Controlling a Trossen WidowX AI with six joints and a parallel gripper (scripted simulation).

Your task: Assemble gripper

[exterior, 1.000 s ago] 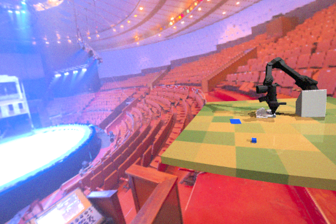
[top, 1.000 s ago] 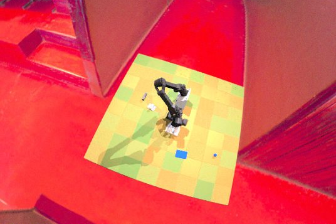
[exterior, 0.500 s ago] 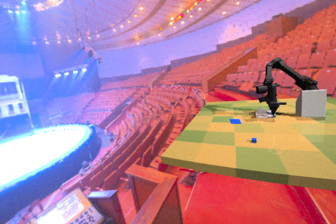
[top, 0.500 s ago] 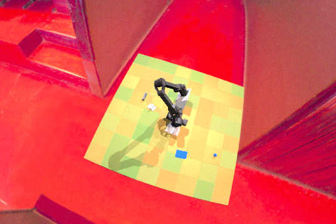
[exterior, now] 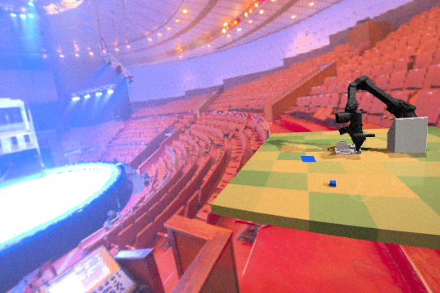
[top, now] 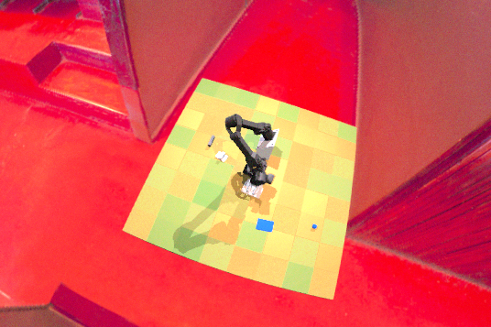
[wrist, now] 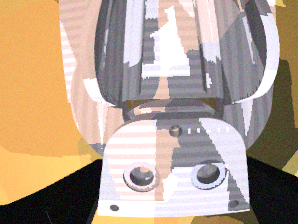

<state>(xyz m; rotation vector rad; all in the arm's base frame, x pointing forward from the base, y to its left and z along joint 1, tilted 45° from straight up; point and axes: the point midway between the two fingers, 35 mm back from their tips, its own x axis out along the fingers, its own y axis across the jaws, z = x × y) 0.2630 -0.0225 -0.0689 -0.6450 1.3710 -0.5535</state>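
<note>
The housing plate, pale with two round ringed holes, is between the black fingers of my gripper, which is shut on it. Grey and pale surfaces show through its holes. Beyond it in the wrist view lies the pale gripper base, with two long curved jaws, one at left and one at right. The plate is close above the near end of this assembly. The pins, gear teeth and jaw stubs are hidden, so meshing and seating cannot be told.
A blue flat rectangle and a small blue cube lie apart from the assembly. A small white object and a dark cylinder lie on its other side. A grey-white block stands at the arm's foot.
</note>
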